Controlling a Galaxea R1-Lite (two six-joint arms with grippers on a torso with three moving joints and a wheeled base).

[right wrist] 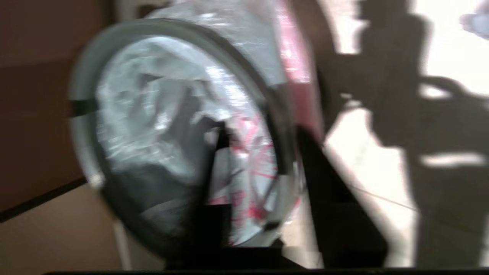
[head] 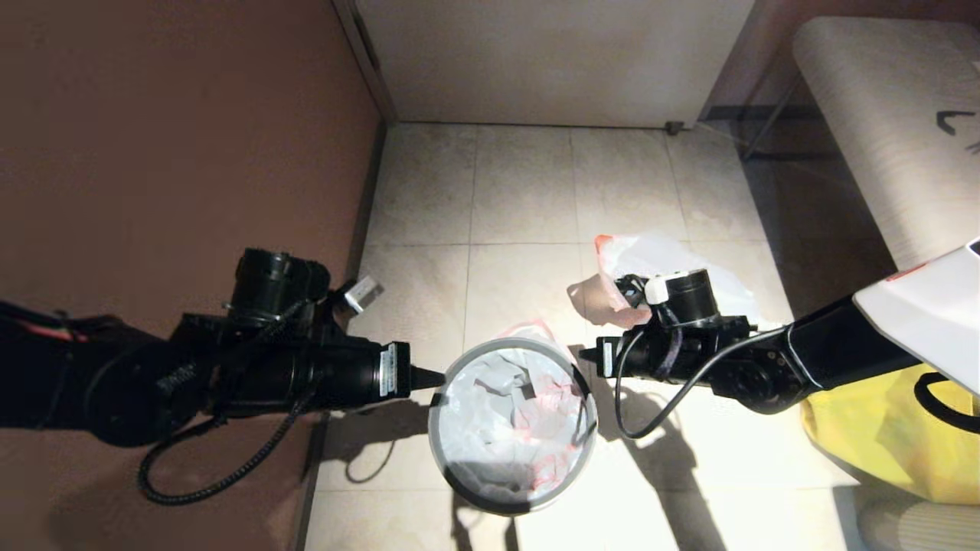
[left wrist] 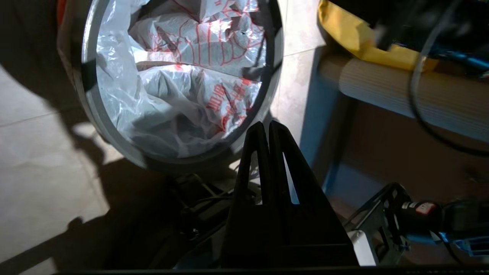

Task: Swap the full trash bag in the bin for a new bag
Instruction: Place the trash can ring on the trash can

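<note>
So the bin (head: 511, 425) sits on the tiled floor (head: 521, 191) close to the brown wall (head: 153, 138), and it's already lined with the new bag (head: 514, 417). You can see the red line drawing and red characters crumpled down inside the grey hoop in the left wrist view, and a pink-red edge hangs over the far side of the rim.

The left gripper (head: 433, 377) comes in angled steeply down from the wall side, fingers pressed flat together with nothing between them, tip right at the hoop; can't say for sure it touches.

The right gripper (head: 588, 354) is on the opposite side of the bin, just beside the rim. In its wrist view the two fingers stand apart, one over the inside of the bin and one outside, so the rim sits between them. It's blurry, so I can't tell if they actually pinch anything.

The full trash bag (head: 658, 264) lies on the floor past the right arm, apart from the bin. A yellow bag (head: 888, 436) sits under the right arm near a pale bench (head: 880, 115).
</note>
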